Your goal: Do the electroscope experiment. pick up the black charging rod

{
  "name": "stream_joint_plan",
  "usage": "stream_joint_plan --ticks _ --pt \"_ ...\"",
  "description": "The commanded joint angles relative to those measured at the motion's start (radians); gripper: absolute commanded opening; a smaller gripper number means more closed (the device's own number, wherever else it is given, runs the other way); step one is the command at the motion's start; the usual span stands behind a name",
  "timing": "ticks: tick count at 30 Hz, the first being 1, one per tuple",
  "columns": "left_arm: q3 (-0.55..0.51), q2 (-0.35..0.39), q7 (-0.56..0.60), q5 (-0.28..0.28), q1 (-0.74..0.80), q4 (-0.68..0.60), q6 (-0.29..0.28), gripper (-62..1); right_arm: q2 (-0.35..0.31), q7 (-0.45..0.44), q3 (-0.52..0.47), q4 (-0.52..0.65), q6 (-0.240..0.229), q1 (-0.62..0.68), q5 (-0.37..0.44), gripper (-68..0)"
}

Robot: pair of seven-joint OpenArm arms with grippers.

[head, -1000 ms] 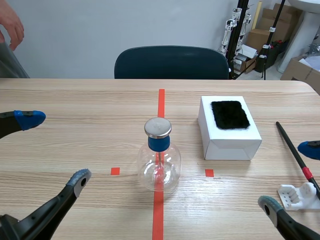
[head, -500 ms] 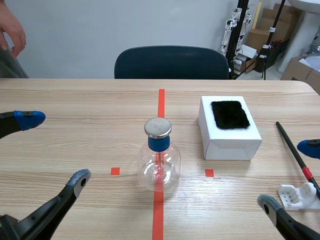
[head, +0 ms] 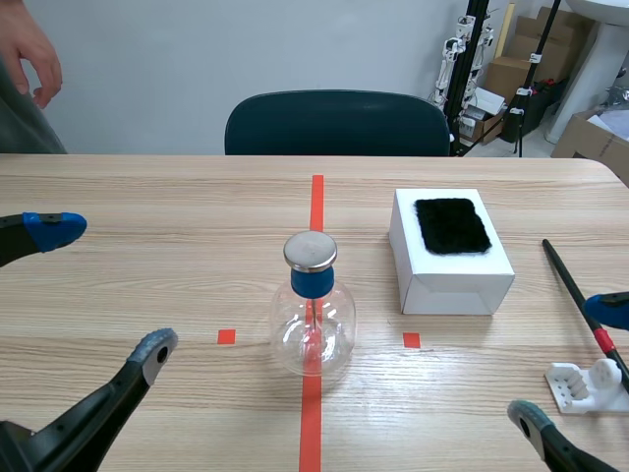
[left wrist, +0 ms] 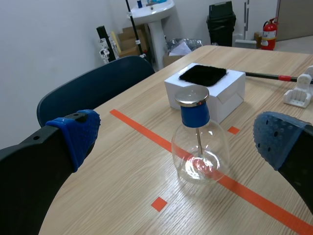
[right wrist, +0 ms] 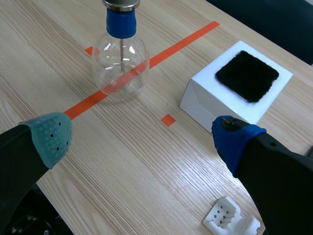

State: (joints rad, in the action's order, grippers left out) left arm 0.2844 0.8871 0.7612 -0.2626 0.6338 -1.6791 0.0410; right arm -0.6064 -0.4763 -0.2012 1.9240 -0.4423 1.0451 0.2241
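Thin black charging rod with red band [head: 573, 291] lies on wooden worktop [head: 177, 197] beside white cardboard box with black fur pad on top [head: 450, 258], not touching it, on side away from clear glass flask with blue stopper and metal cap [head: 313, 317]. Rod's middle partly covered by blue pad of right pincer [head: 570, 364]; near end meets small white plastic holder [head: 588, 386], contact hard to make out. Right wrist view: rod hidden behind own finger. Both pincers gape wide, gripping nothing; left pincer [head: 103, 291] well apart from box, past flask. Person's hand [head: 34, 49] cut off at scene edge, far beyond box

One glass flask [head: 313, 329], one white box [head: 447, 280] and one black rod [head: 565, 277]. One white stand [head: 588, 388], one dark chair [head: 337, 123].
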Motion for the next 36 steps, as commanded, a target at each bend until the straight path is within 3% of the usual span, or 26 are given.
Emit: stream_joint_plan --ticks 1,9,13,17,21,24,28,34,36 --pt "-0.005 0.013 0.016 -0.003 0.0 -0.022 0.001 1.4 0.0 0.003 -0.007 0.017 0.0 0.0 0.01 -9.3" --pt "-0.005 0.014 0.036 -0.004 0.001 -0.021 -0.02 1.4 0.001 0.172 -0.007 -0.019 0.008 -0.038 0.018 -9.3" --pt "-0.005 0.018 0.075 -0.007 0.001 -0.004 -0.089 1.4 0.008 0.283 -0.007 -0.077 0.019 -0.123 0.12 -9.3" --pt "-0.005 0.024 0.163 -0.007 0.0 0.043 -0.124 1.4 0.043 0.507 -0.007 -0.122 0.099 -0.237 0.241 -9.3" --pt "-0.005 0.031 0.245 -0.007 0.0 0.095 -0.15 1.4 0.076 0.799 -0.007 -0.129 0.163 -0.354 0.272 -9.3" --pt "-0.005 0.031 0.296 -0.007 0.001 0.143 -0.15 1.4 0.086 1.042 -0.007 -0.129 0.162 -0.44 0.299 -9.3" --pt "-0.005 0.035 0.361 -0.007 0.0 0.216 -0.208 1.4 0.086 1.287 -0.007 -0.13 0.163 -0.547 0.332 -9.3" --pt "-0.005 0.045 0.508 -0.005 -0.01 0.332 -0.325 1.4 0.086 1.516 -0.007 -0.135 0.162 -0.708 0.338 -9.3" --pt "-0.005 0.045 0.517 0.02 -0.032 0.365 -0.379 1.4 0.088 1.567 -0.007 -0.15 0.163 -0.763 0.337 -9.3"
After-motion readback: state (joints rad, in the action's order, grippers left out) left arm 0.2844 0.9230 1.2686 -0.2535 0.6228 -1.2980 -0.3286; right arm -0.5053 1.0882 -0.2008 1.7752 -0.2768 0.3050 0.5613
